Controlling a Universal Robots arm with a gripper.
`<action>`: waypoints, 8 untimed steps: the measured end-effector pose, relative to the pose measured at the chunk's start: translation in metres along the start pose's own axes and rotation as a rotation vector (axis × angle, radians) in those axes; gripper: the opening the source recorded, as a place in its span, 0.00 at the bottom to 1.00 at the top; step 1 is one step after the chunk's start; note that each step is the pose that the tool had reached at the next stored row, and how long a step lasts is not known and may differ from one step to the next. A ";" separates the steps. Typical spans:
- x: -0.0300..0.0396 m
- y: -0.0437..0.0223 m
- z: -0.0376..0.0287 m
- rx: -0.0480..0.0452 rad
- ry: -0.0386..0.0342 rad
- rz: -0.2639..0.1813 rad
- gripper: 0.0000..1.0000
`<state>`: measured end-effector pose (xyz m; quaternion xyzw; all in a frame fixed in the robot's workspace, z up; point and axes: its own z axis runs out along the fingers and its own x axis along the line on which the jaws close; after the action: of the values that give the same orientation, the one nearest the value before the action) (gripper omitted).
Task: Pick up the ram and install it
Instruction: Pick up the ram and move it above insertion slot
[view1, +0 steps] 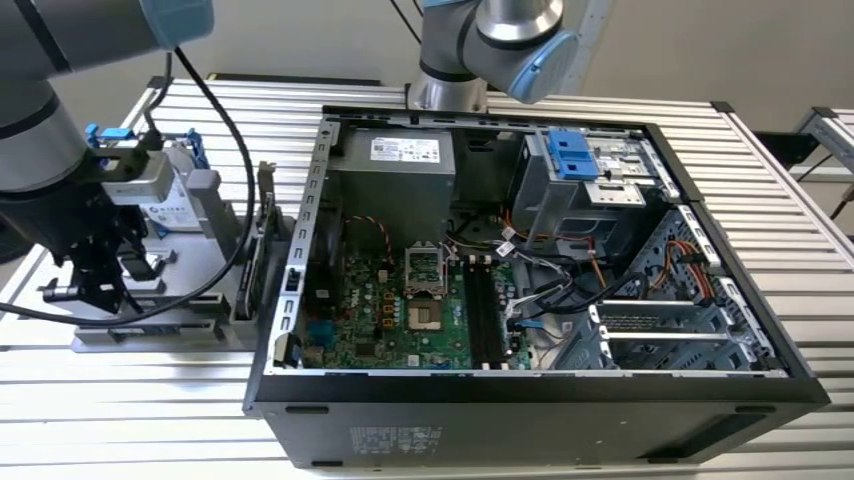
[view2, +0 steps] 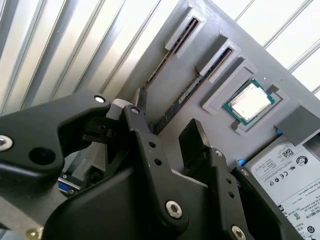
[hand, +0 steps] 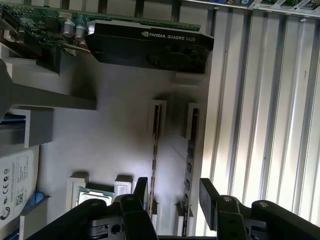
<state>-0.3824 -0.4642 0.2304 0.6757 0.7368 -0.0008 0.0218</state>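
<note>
Two ram sticks stand on edge in slotted holders of a grey fixture (hand: 115, 145). One ram stick (hand: 190, 160) (view2: 172, 107) runs between my fingertips as seen from above; the other ram stick (hand: 155, 150) (view2: 155, 67) lies beside it, close to one finger (hand: 141, 187). My gripper (hand: 174, 191) (view2: 165, 117) is open and hovers just over them, holding nothing. In the exterior view the gripper (view1: 107, 290) hangs over the fixture (view1: 147, 325) at the exterior view's left, beside the open computer case (view1: 534, 385). Long black slots (view1: 483, 315) sit on the motherboard.
On the fixture sit a processor chip (view2: 250, 102), a hard drive (view2: 285, 170) and an upright graphics card (hand: 150, 42). The case holds a power supply (view1: 394, 175), a drive cage (view1: 587, 180) and loose cables (view1: 547, 285). Everything rests on a slatted metal table (view1: 134, 400).
</note>
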 end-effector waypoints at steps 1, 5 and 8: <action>0.0000 0.0000 0.0000 0.0001 0.0000 0.000 1.00; 0.0000 0.0001 0.0002 -0.0001 0.0002 0.000 1.00; -0.0003 0.0003 0.0008 -0.0004 0.0025 0.000 1.00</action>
<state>-0.3821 -0.4645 0.2296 0.6756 0.7369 0.0003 0.0210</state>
